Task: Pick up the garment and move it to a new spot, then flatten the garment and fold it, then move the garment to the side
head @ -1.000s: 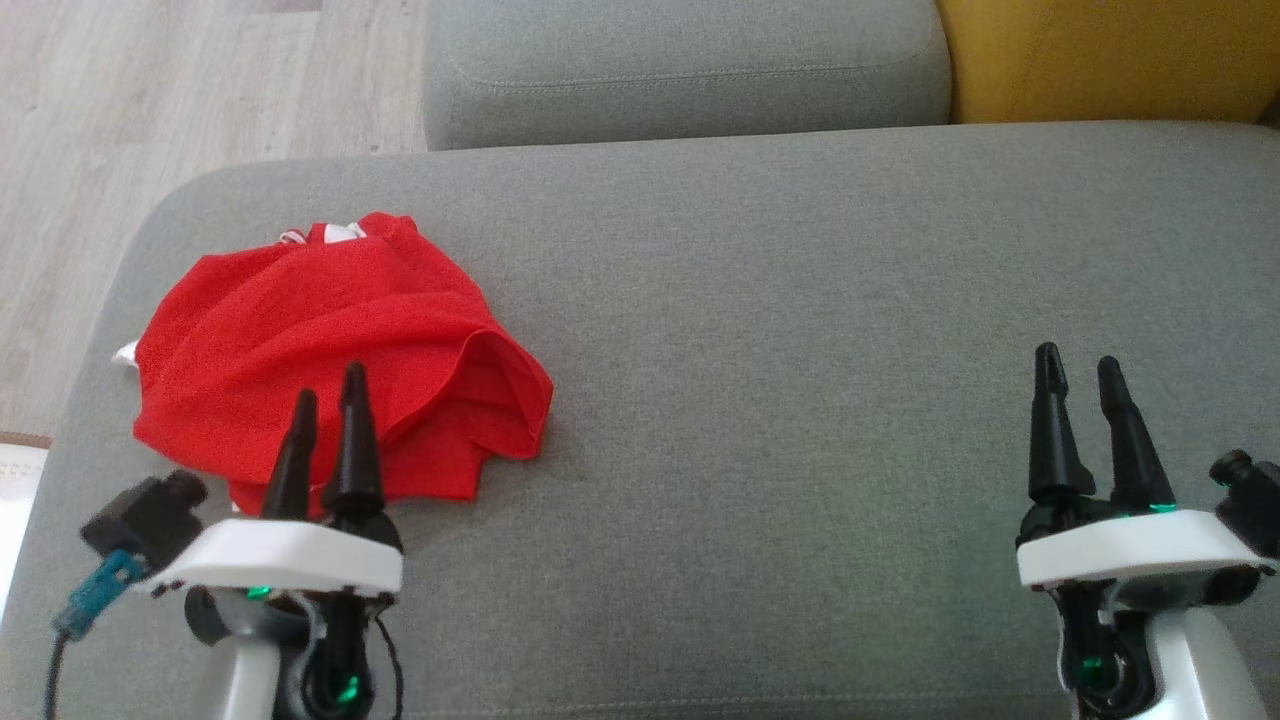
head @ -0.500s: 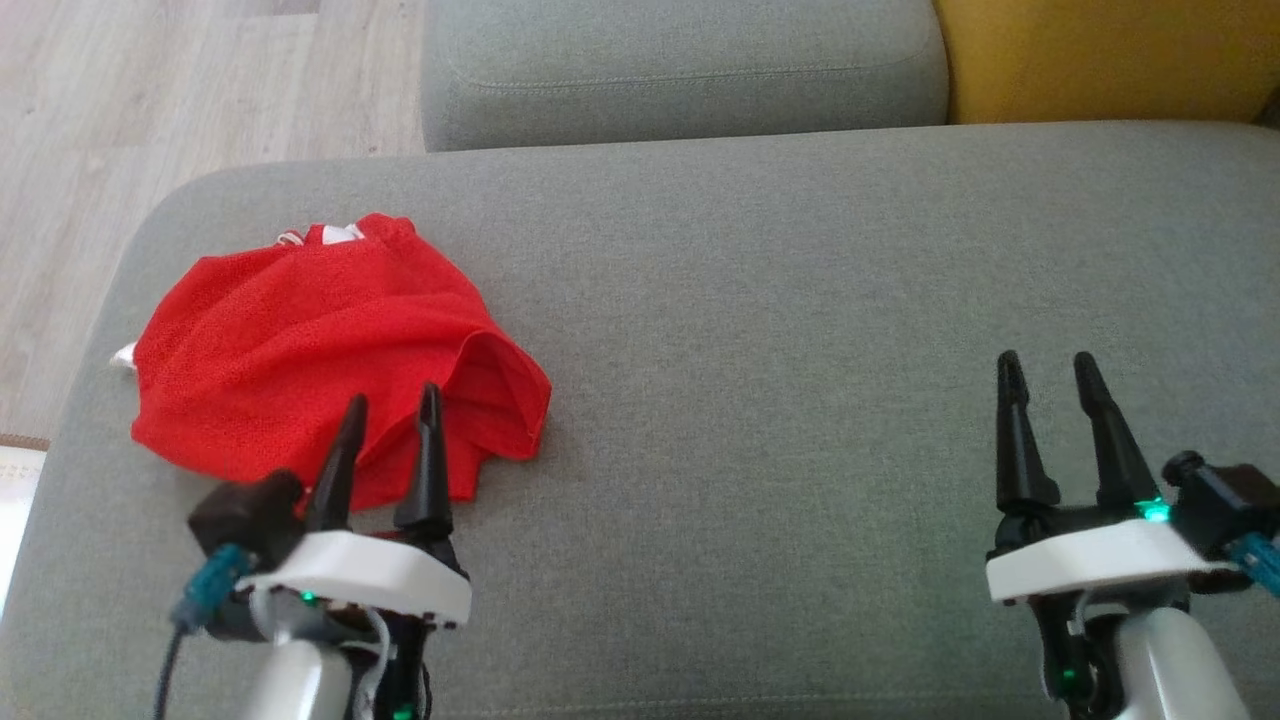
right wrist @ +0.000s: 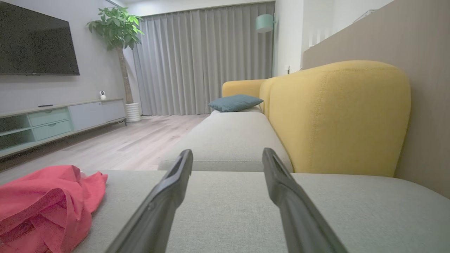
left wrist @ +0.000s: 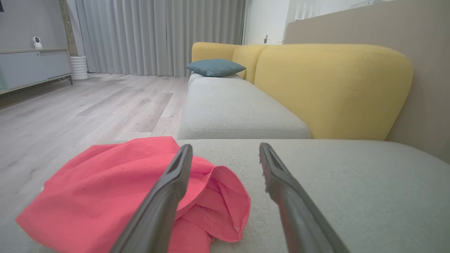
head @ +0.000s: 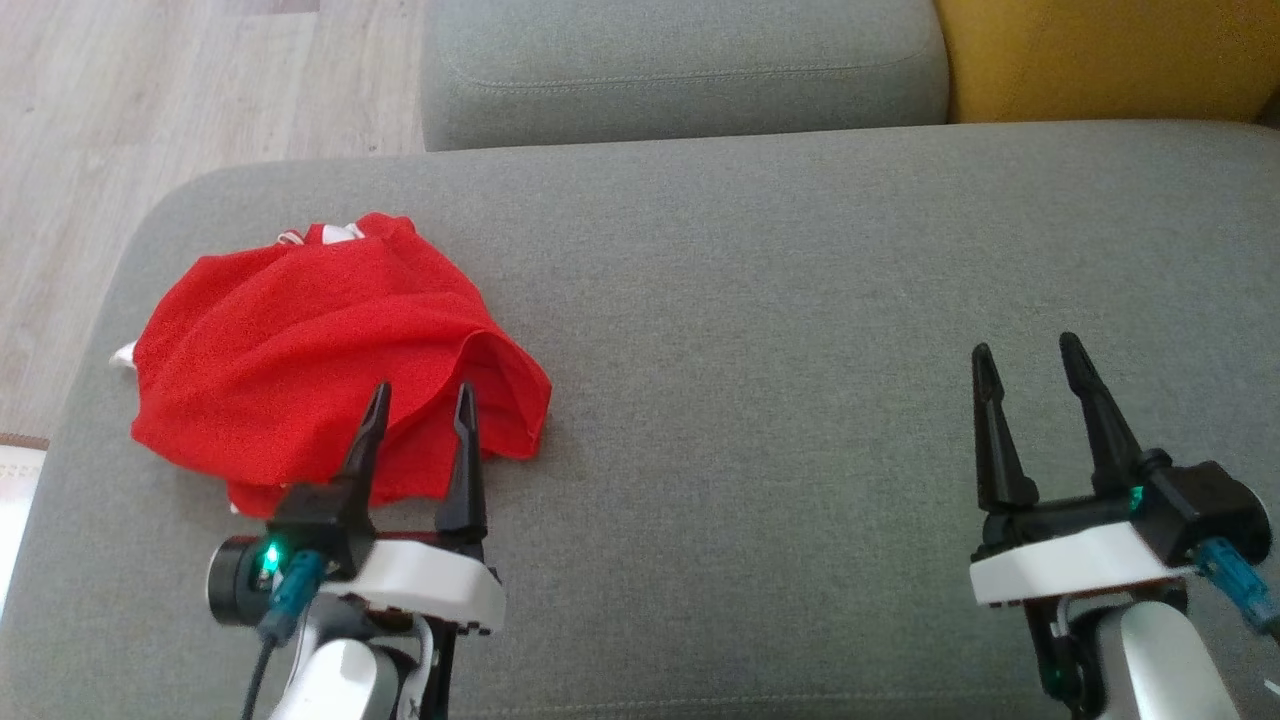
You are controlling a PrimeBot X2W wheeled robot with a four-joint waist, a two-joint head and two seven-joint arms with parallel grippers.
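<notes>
The garment (head: 320, 350) is a crumpled red cloth with a bit of white trim, lying on the left part of the grey sofa seat (head: 780, 330). My left gripper (head: 420, 400) hovers open at the garment's near right edge, nothing between its fingers. In the left wrist view the garment (left wrist: 105, 196) lies under and left of the left gripper (left wrist: 225, 149), its folded rim between the fingers. My right gripper (head: 1025, 355) stands open far to the right over bare cushion. The right wrist view shows the garment (right wrist: 45, 203) at lower left, well apart from the right gripper (right wrist: 226, 153).
A second grey seat cushion (head: 680, 70) adjoins the far edge, with a yellow backrest (head: 1110, 55) on the right. Wooden floor (head: 150, 100) lies beyond the seat's left edge. A blue pillow (left wrist: 214, 66) rests farther along the sofa.
My left gripper has swung to the right along the garment's near edge and turned at the wrist. The right gripper has shifted a little left. The garment has not moved.
</notes>
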